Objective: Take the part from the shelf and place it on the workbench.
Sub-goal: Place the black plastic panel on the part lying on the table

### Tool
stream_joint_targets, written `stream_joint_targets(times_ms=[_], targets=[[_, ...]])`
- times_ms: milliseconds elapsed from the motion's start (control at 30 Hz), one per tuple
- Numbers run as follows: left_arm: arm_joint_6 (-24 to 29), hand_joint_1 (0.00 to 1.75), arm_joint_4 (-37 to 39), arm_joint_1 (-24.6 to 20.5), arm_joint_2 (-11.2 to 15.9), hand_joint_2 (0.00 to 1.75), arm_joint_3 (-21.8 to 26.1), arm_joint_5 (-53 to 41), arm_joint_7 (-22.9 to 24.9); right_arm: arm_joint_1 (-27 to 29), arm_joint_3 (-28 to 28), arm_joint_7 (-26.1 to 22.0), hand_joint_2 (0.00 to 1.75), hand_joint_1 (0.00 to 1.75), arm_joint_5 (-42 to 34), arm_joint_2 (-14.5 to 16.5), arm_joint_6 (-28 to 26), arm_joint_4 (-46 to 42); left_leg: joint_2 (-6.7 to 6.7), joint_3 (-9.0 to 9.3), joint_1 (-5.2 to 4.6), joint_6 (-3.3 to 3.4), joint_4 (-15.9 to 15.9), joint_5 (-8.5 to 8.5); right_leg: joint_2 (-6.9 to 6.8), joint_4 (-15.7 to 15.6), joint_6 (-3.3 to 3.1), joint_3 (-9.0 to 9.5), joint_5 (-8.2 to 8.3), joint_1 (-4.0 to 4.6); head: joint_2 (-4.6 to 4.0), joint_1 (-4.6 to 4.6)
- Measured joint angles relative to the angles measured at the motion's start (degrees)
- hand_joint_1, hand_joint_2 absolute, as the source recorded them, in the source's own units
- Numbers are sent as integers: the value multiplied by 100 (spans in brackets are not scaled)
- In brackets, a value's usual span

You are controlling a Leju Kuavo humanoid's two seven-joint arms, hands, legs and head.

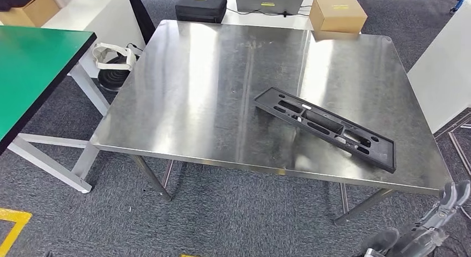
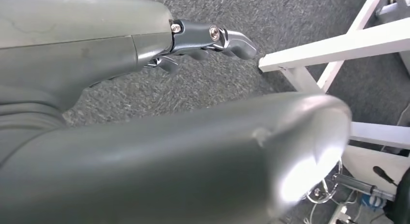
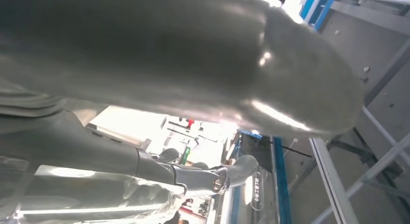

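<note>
Part (image 1: 327, 126) lies flat on workbench (image 1: 194, 90), right of centre, near front edge, nothing touching it. Right hand (image 1: 444, 212) below the front-right corner, empty, fingers apart. Left hand (image 2: 145, 127) over carpet, empty, fingers loosely curled. Closed box (image 1: 337, 14) at far edge, contents unseen

Shiny square steel workbench (image 1: 194, 90) carries one long black slotted plastic part (image 1: 325, 126), lying flat, angled near the front right corner.

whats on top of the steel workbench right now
One long black part lies flat on the steel workbench, angled across its right half near the front edge. A cardboard box sits past the far edge, seemingly on another surface. The bench around the part is bare.
</note>
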Motion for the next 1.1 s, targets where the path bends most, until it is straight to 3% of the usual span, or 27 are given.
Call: stream_joint_targets(times_ms=[67, 100, 200, 233, 267, 300, 400, 467, 567, 600, 667, 733, 800, 833, 867, 900, 967, 1000, 1100], targets=[[-21, 0, -28, 14, -3, 0, 20, 1, 1, 14, -3, 0, 0, 0, -9, 4, 0, -10, 3, -37, 32, -56, 80, -57, -6, -18, -54, 10, 35, -58, 0, -2], [-40, 0, -43, 20, -5, 0, 29, 2, 0, 20, -3, 0, 0, 0, -22, 10, 0, -17, 6, -97, 53, -93, 226, -170, -12, -29, -84, 15, 53, -86, 0, -14], [-111, 0, -81, 46, -18, 0, 100, -15, -1, 56, -10, 0, 0, 0, -118, 32, 2, -31, 14, -505, 150, -237, 1224, -760, -30, -32, -131, 5, 80, -92, 0, -44], [-134, 0, -91, 62, -24, 0, 133, -28, 0, 75, -15, 0, 0, 0, -162, 35, 2, -32, 15, -624, 185, -274, 1527, -883, -32, -27, -134, -2, 84, -86, 0, -44], [-155, 0, -99, 80, -30, 0, 163, -43, 1, 94, -22, 0, 0, 0, -204, 36, 1, -33, 17, -659, 214, -300, 1651, -902, -34, -21, -134, -9, 86, -84, 0, -46], [-172, 0, -113, 95, -33, 0, 191, -54, 1, 110, -30, 0, 0, 0, -235, 36, 1, -33, 19, -579, 238, -313, 1544, -809, -33, -13, -132, -13, 86, -84, 0, -45], [-202, 0, -172, 108, -33, 0, 268, -63, 1, 126, -51, 0, 0, 0, -268, 37, 2, -40, 22, 56, 262, -280, 422, -326, -32, 0, -110, -7, 96, -68, 0, -43], [-210, 0, -199, 107, -33, 0, 296, -68, -1, 128, -61, 0, 0, 0, -274, 43, 2, -45, 17, 236, 227, -218, 64, -221, -33, 1, -57, -22, 123, -47, 0, -44], [-234, 0, -226, 103, -46, 0, 338, -66, -1, 144, -73, 0, 0, 0, -308, 55, 1, -51, 25, 196, 196, -90, -4, -117, -34, 13, 60, -85, 133, -35, 0, -47], [-240, 0, -240, 98, -60, 0, 358, -70, -2, 148, -78, 0, 0, 0, -338, 55, 1, -55, 35, 175, 197, -28, -48, -58, -33, 121, 62, -153, 35, -32, 0, -39], [-239, 0, -263, 88, -99, 0, 397, -95, -2, 153, -92, 1, 0, 0, -429, 37, 1, -59, 53, 99, 192, 61, -103, 42, -32, 627, -2, -388, -342, -37, 0, -20], [-237, 0, -279, 87, -135, 0, 432, -115, -1, 153, -117, 3, 0, 0, -523, 5, 1, -60, 56, 1, 171, 89, -97, 101, -32, 1267, -50, -631, -699, -48, 0, -12], [-237, 0, -285, 91, -177, 0, 459, -142, -1, 152, -160, 4, 0, 0, -604, -36, 1, -54, 58, -112, 156, 86, -87, 176, -33, 1628, -12, -702, -823, -53, 0, -10], [-247, 0, -287, 91, -198, 0, 471, -161, -1, 151, -188, 4, 0, 0, -641, -55, 1, -50, 57, -179, 151, 75, -78, 220, -33, 1584, 31, -611, -780, -54, 0, -9], [-264, 0, -287, 91, -212, 0, 482, -186, -1, 151, -214, 4, 0, 0, -668, -71, 1, -46, 54, -244, 149, 58, -67, 265, -33, 1335, 80, -414, -669, -55, 0, -8], [-282, 0, -287, 88, -220, 0, 492, -208, -1, 150, -238, 4, 0, 0, -686, -82, 0, -44, 51, -301, 146, 34, -48, 308, -34, 920, 117, -126, -544, -59, 0, -8], [-317, 0, -292, 78, -229, 0, 515, -244, -1, 157, -276, 4, 0, 0, -711, -95, 0, -44, 43, -401, 127, -27, 2, 383, -21, 176, 118, 359, -390, -39, 0, -13], [-325, 0, -296, 66, -231, 0, 527, -261, -1, 168, -293, 4, 0, 0, -717, -98, 0, -46, 39, -429, 119, -57, 32, 416, -11, -14, 96, 455, -369, -27, 0, -15], [-330, 0, -303, 30, -237, 0, 557, -297, -1, 211, -327, 3, 0, 0, -731, -109, 1, -46, 19, -470, 144, -146, 74, 467, -6, -36, -6, 361, -306, -39, 0, -22]])
